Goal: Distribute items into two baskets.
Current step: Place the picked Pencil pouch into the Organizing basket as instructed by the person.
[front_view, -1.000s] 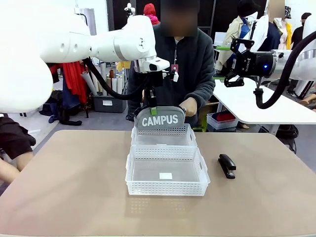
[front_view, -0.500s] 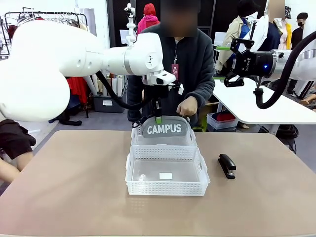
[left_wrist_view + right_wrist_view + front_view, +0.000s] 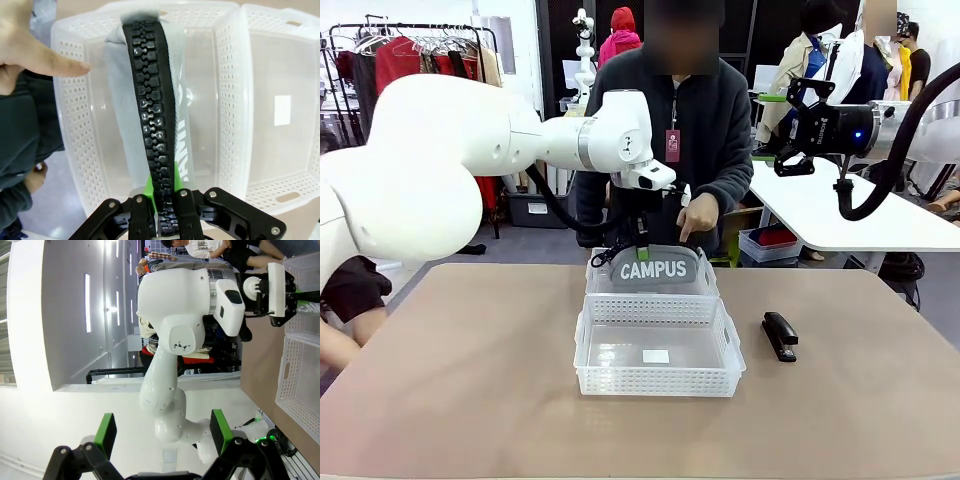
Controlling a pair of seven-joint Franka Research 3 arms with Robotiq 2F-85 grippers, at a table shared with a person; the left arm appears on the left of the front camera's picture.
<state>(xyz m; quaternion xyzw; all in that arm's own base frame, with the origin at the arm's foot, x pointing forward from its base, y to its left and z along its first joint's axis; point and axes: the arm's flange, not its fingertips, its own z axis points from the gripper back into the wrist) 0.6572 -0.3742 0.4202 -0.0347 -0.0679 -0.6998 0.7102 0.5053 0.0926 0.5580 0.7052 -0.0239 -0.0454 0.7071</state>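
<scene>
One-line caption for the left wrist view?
Left gripper holds the grey pouch by its zipper, hanging into a basket.

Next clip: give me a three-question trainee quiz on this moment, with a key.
1. True or false: the left end effector is shut on the grey CAMPUS pouch, at the far basket.
2. Where is the black stapler relative to the near basket? A) inside it B) on the table, right of it C) behind it
3. Fill in: the right end effector is raised, its jaws ____.
Key: 1 true; 2 B; 3 open.
</scene>
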